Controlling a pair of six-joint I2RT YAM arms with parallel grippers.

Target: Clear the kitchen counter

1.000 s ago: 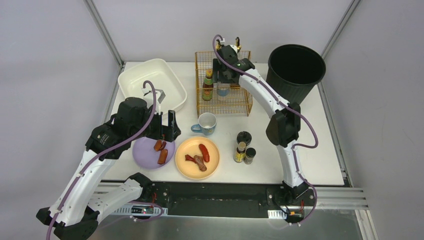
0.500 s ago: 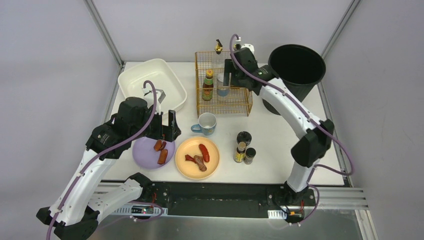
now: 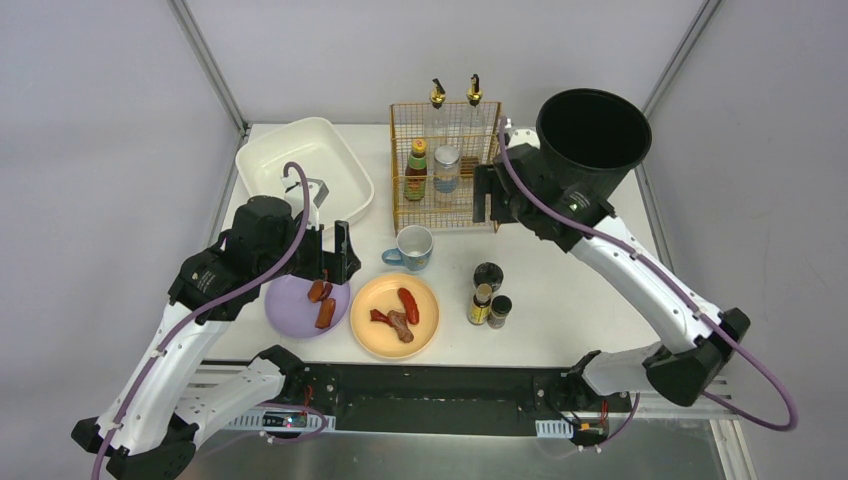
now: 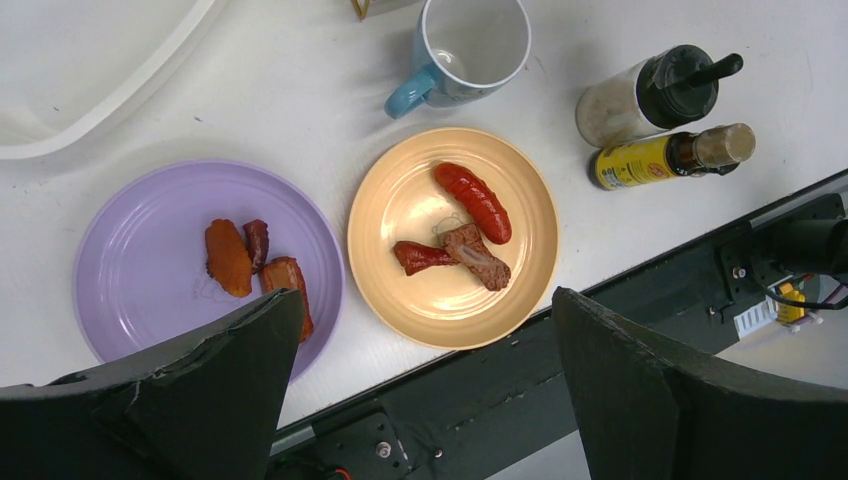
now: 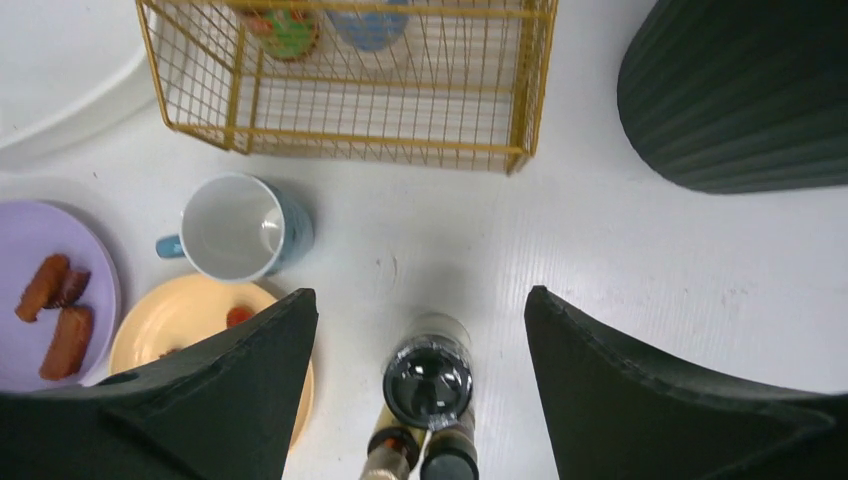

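Note:
The white kitchen counter (image 3: 560,290) holds a purple plate (image 3: 293,305) with sausage pieces, an orange plate (image 3: 395,320) with food scraps, a blue-handled mug (image 3: 413,247), a black-lidded jar (image 3: 488,276), a yellow bottle (image 3: 481,303) and a small dark jar (image 3: 499,311). My left gripper (image 3: 333,262) is open and empty above the purple plate's right edge. In the left wrist view it (image 4: 425,400) hangs over the gap between both plates (image 4: 150,260) (image 4: 400,220). My right gripper (image 3: 487,205) is open and empty by the basket's front right corner. In the right wrist view it (image 5: 420,390) is above the jar (image 5: 428,375).
A gold wire basket (image 3: 445,205) at the back holds several bottles and a jar. A black bin (image 3: 592,140) stands at the back right and a white basin (image 3: 303,170) at the back left. The mug (image 5: 235,228) sits in front of the basket (image 5: 350,140).
My right arm has pulled back out of the basket, forward and to the right, leaving the tall bottles in it. The left arm has not moved.

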